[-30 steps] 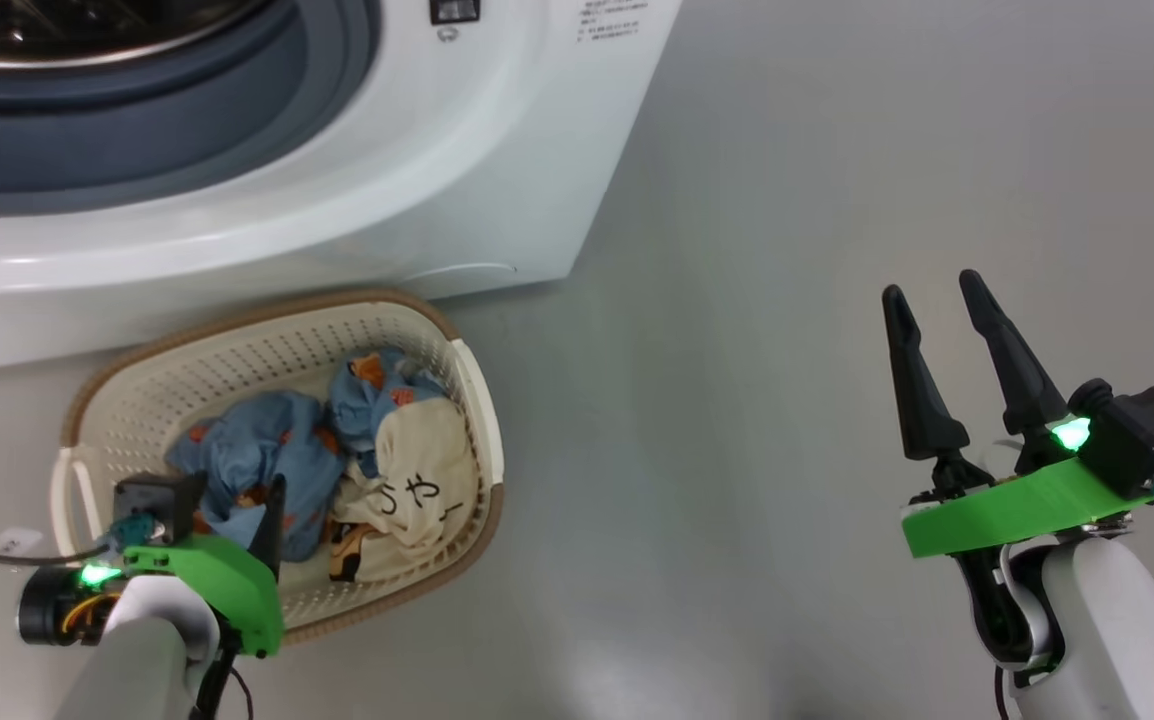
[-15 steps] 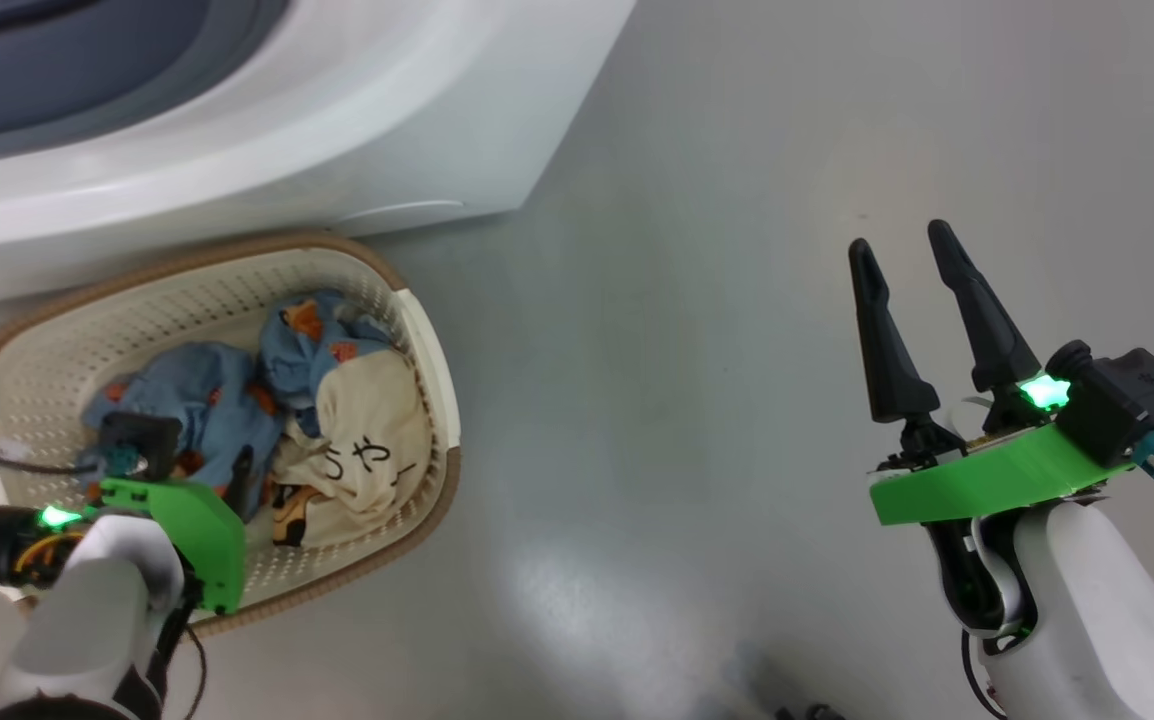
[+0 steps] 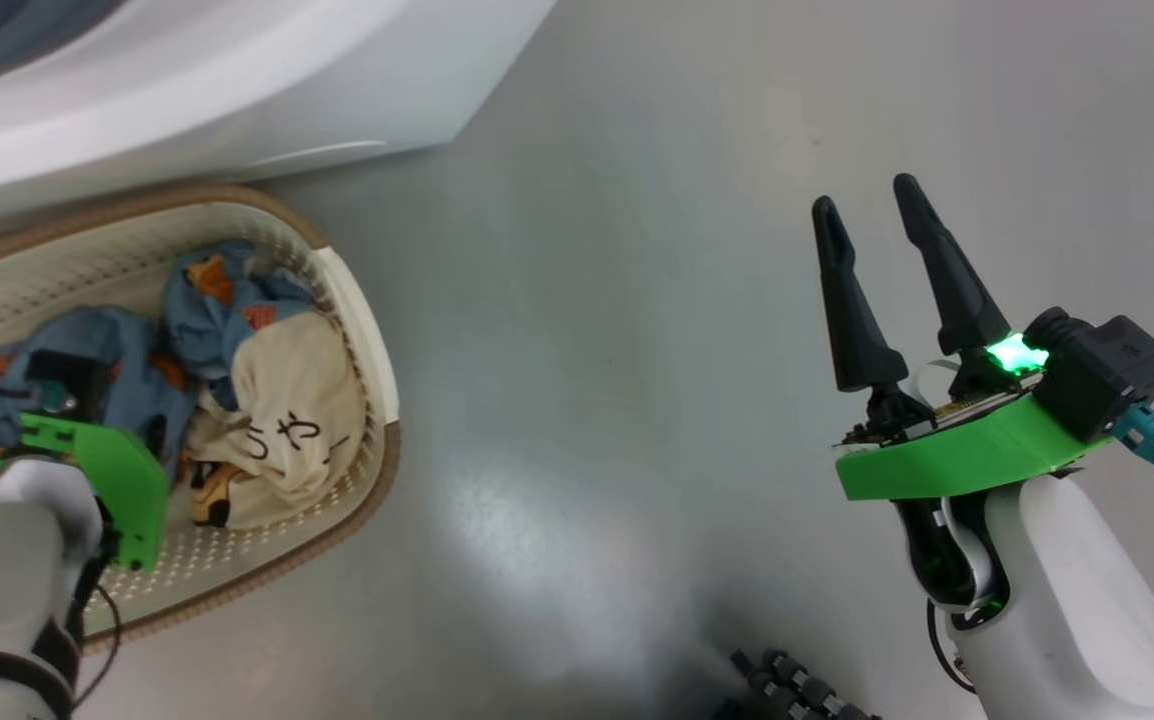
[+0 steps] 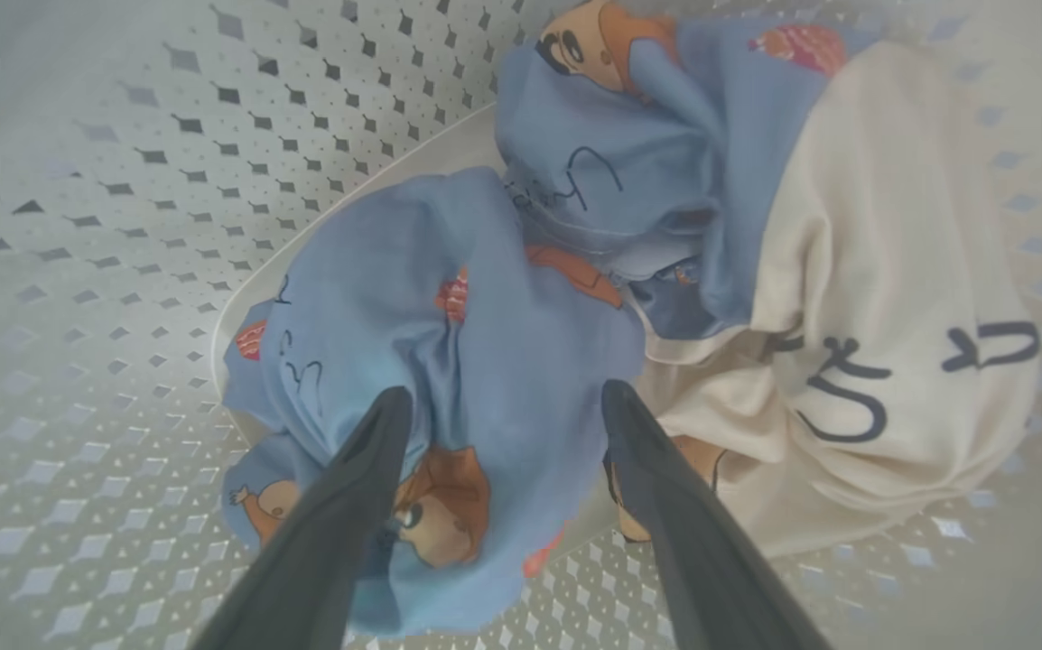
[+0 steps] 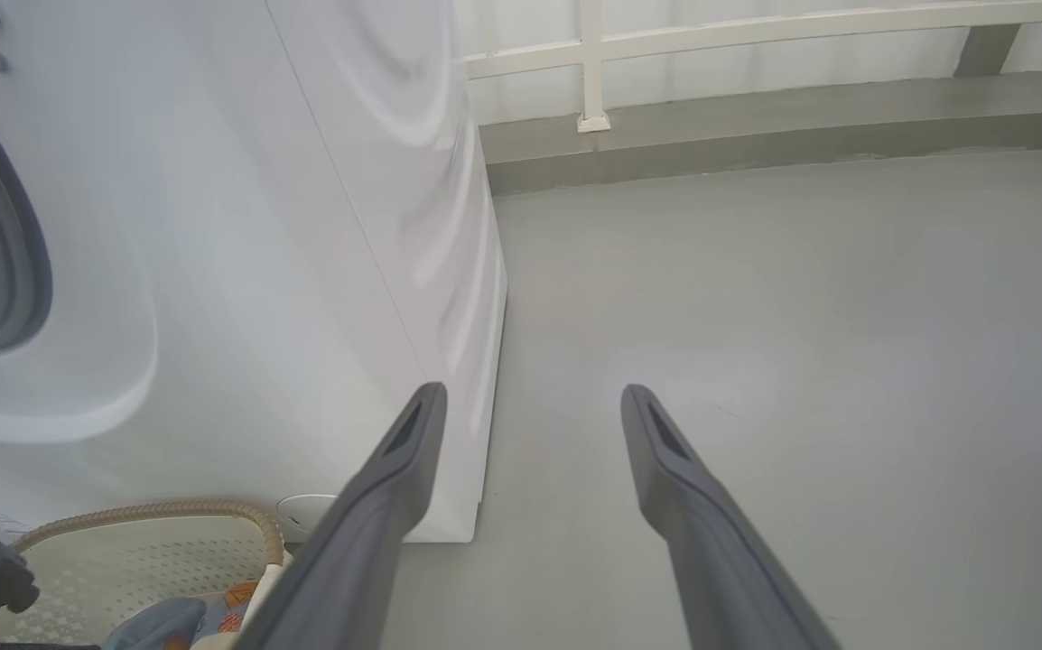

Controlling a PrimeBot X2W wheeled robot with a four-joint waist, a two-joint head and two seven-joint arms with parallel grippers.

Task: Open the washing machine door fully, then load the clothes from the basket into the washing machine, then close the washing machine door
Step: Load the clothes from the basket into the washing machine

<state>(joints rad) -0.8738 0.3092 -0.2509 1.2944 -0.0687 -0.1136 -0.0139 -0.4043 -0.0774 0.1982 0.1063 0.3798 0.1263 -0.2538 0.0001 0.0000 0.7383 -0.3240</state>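
The left hand (image 4: pixel 507 397) is hanging inside the small oval cream perforated plastic basket (image 3: pixel 267 207), dark fingers spread wide astride the blue orange-printed cloth of the clothes bundle (image 3: pixel 267 400) lying there. The basket is sitting on the grey floor (image 3: pixel 587 400) just before the big white washing machine (image 3: pixel 237 80), while the right hand (image 3: pixel 866 195) is hovering well apart, spread and empty.

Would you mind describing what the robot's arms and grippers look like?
The right gripper and left gripper each have two long, tapering dark fingers. Behind the right one sit a bright green plate, a glowing green light and a black camera block with a teal plug, on a pale white forearm.
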